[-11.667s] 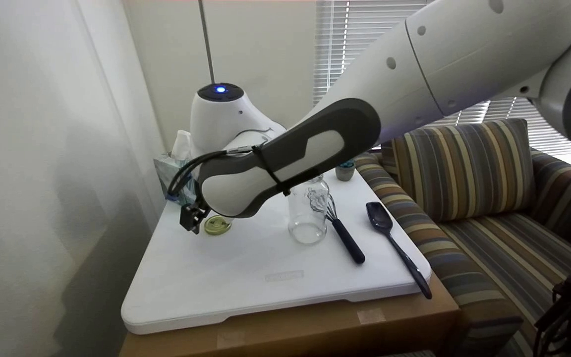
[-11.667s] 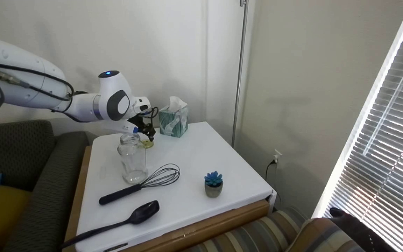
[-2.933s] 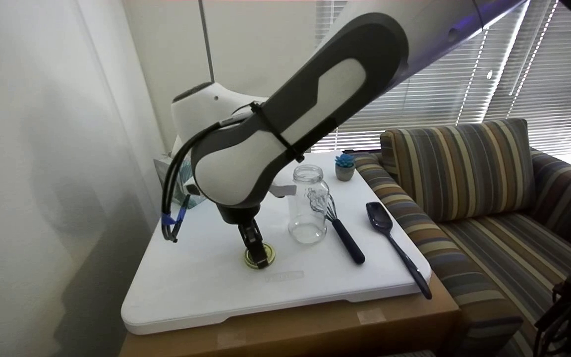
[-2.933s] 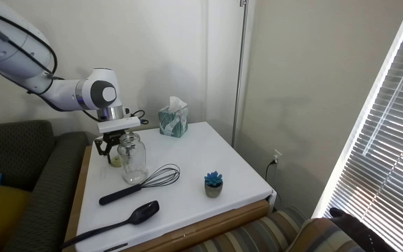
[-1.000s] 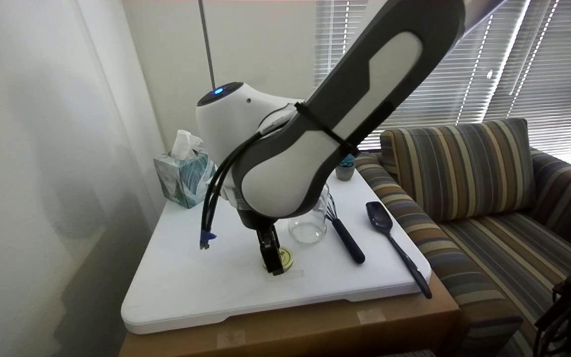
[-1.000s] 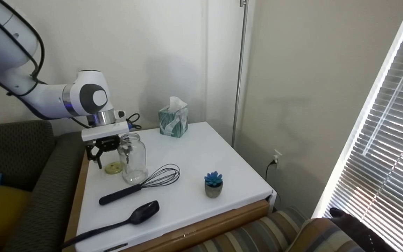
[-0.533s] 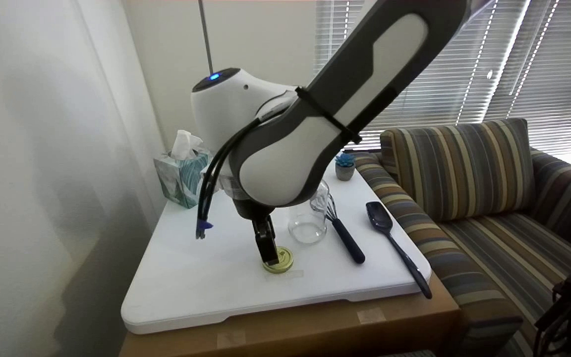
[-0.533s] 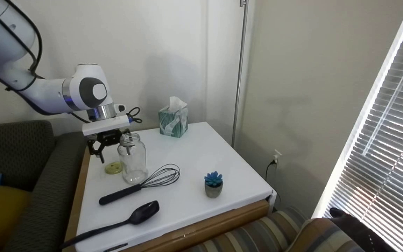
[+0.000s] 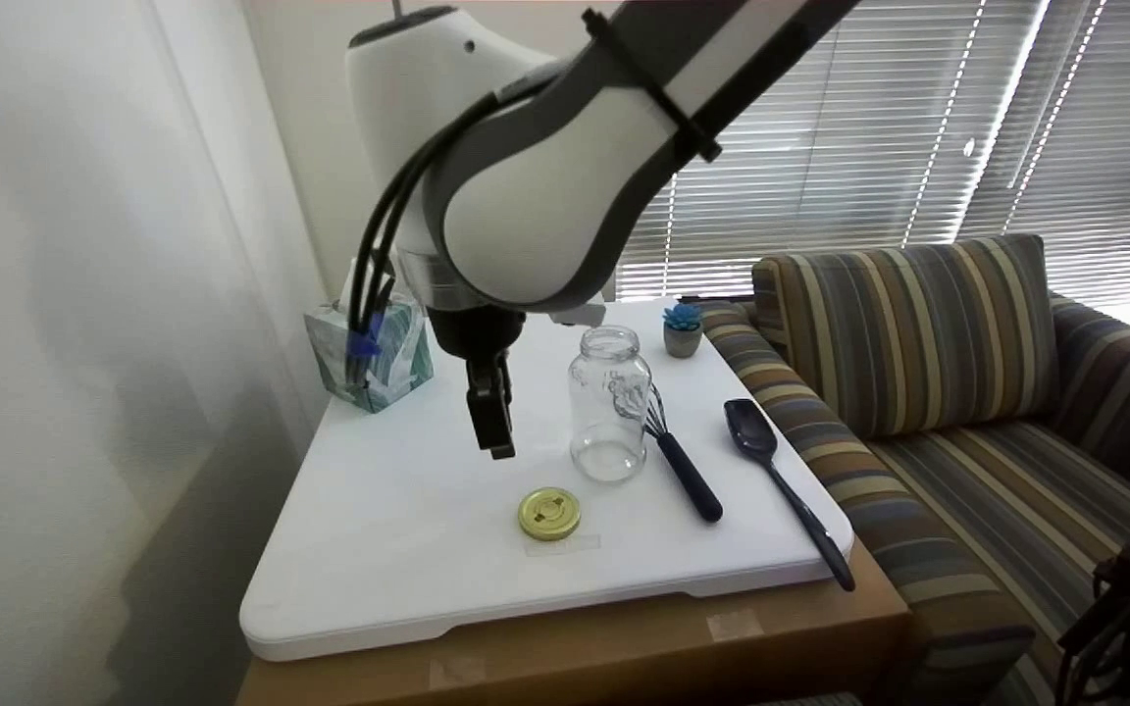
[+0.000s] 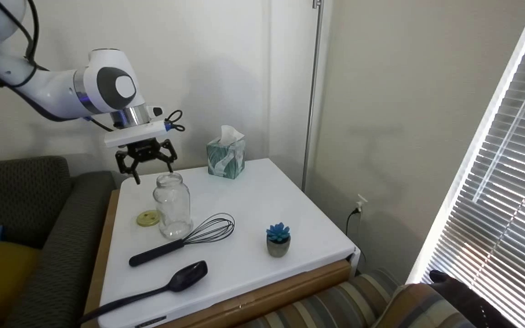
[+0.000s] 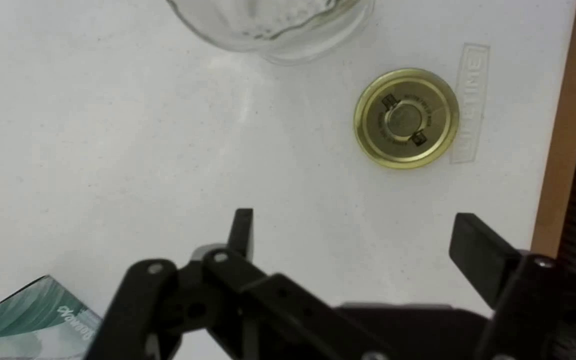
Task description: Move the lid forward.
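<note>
Black two-fingered pincer point(image 10: 154, 176) hangs spread apart above the white desk point(image 9: 379, 569), where the flat round yellow-green lid point(image 11: 406, 118) lies free near the clear glass jar point(image 9: 609, 412), so I'd call the move forward done, nothing left.

Lid point(image 9: 549, 514) near jar point(image 9: 609, 412) on table point(image 9: 379, 569)

Directions as in an exterior view. Lid left of and in front of jar, not touching. Whisk point(image 9: 691, 480) right of jar, head partly behind it. Spoon point(image 9: 751, 429) farther right, handle end past table edge. Tissue box point(image 9: 403, 365) back left, plant point(image 9: 683, 333) back right. Armchair point(image 9: 1006, 510) right of table. Gripper point(image 10: 154, 176) above table, apart from lid, in both exterior views.
</note>
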